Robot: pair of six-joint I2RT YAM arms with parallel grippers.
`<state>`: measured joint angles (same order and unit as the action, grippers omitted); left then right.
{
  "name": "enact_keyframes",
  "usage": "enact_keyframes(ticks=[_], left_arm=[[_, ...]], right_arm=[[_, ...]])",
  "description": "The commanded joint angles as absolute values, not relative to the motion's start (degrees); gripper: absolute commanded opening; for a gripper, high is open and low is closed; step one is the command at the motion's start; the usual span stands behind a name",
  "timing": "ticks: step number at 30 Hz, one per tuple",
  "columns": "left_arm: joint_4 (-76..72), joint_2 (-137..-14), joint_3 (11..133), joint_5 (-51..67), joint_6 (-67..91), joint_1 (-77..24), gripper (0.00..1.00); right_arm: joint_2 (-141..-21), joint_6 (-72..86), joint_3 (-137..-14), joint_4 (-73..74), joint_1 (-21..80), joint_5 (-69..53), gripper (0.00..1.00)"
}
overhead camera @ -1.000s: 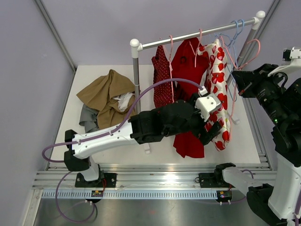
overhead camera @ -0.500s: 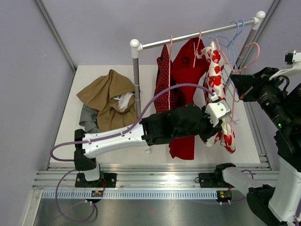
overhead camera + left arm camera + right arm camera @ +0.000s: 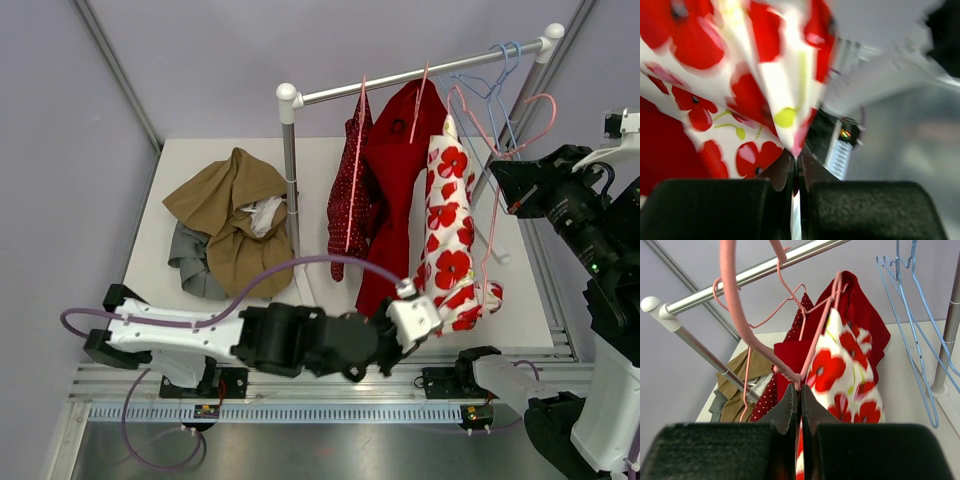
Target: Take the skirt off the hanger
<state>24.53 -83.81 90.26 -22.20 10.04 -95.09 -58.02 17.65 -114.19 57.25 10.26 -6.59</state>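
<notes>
The skirt (image 3: 445, 230), white with red poppies, hangs stretched from a pink hanger (image 3: 520, 120) towards the table's near edge. My left gripper (image 3: 437, 312) is shut on the skirt's lower hem; in the left wrist view the fabric (image 3: 765, 75) comes to a point pinched between the jaws (image 3: 796, 165). My right gripper (image 3: 500, 172) is at the right end of the rail, shut on the pink hanger (image 3: 740, 315) just below its hook. The skirt (image 3: 845, 370) drapes down beyond the right gripper (image 3: 800, 395).
A clothes rail (image 3: 420, 72) on a white post (image 3: 290, 170) carries a plain red garment (image 3: 395, 170), a red dotted one (image 3: 345, 195) and empty blue hangers (image 3: 500, 80). A pile of tan and grey clothes (image 3: 230, 215) lies at the table's left.
My left gripper went from open to shut on the skirt's hem and pulled back towards the near edge, drawing the skirt down and long. The right gripper stayed on the hanger.
</notes>
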Motion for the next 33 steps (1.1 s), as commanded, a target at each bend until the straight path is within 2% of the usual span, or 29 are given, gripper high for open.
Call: enact_keyframes(ticks=[1, 6, 14, 20, 23, 27, 33], left_arm=[[26.71, -77.61, 83.16, -33.11, 21.31, -103.25, 0.00], [30.49, -79.18, 79.28, -37.44, 35.56, -113.18, 0.00], [36.80, -87.78, 78.48, -34.20, 46.83, -119.00, 0.00], [49.55, -95.45, 87.25, -38.31, 55.10, -124.36, 0.00], [50.54, -92.82, 87.46, -43.75, 55.28, -124.45, 0.00], [47.82, -82.91, 82.89, -50.35, 50.03, -122.00, 0.00], [50.62, -76.47, 85.42, -56.85, 42.56, -116.73, 0.00]], right_arm=[[-59.94, 15.82, -117.33, 53.61, 10.63, -3.78, 0.00], [-63.53, 15.38, -120.84, 54.05, 10.55, -3.08, 0.00], [-67.76, 14.68, -124.53, 55.02, 10.63, -1.32, 0.00], [-70.93, 14.24, -126.65, 55.02, 10.72, -0.54, 0.00], [-72.16, 12.84, -126.56, 55.55, 10.55, 3.41, 0.00], [-73.82, 10.82, -125.86, 55.81, 10.63, 7.81, 0.00], [-76.55, 9.06, -128.05, 55.46, 10.63, 11.16, 0.00]])
